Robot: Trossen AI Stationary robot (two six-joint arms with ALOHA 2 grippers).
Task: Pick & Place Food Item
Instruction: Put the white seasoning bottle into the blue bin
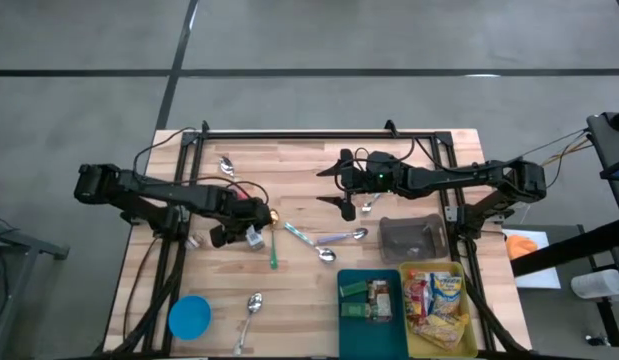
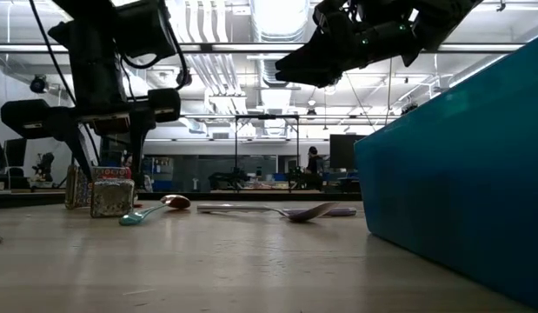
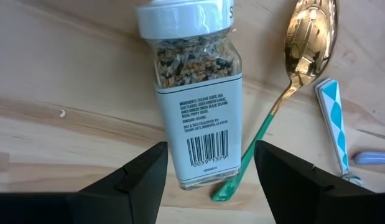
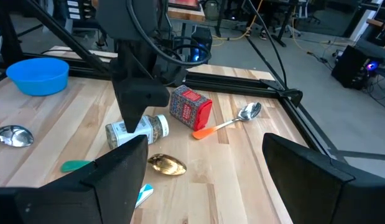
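Left tool (image 1: 251, 238) lowered near the surface, fingers parted, right tool (image 1: 347, 188) raised mid-air, fingers spread wide, empty.

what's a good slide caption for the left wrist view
Open left gripper straddling a seasoning jar lying beside a gold-and-teal spoon.

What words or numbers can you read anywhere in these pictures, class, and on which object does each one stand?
"INGREDIENTS: SESAME SEEDS..." – spice jar label; the remaining fine print is too small.
"0059 1374" – roughly, under the jar's barcode.
Red tin: print too blurred.
Packets in the yellow bin: too small to read.
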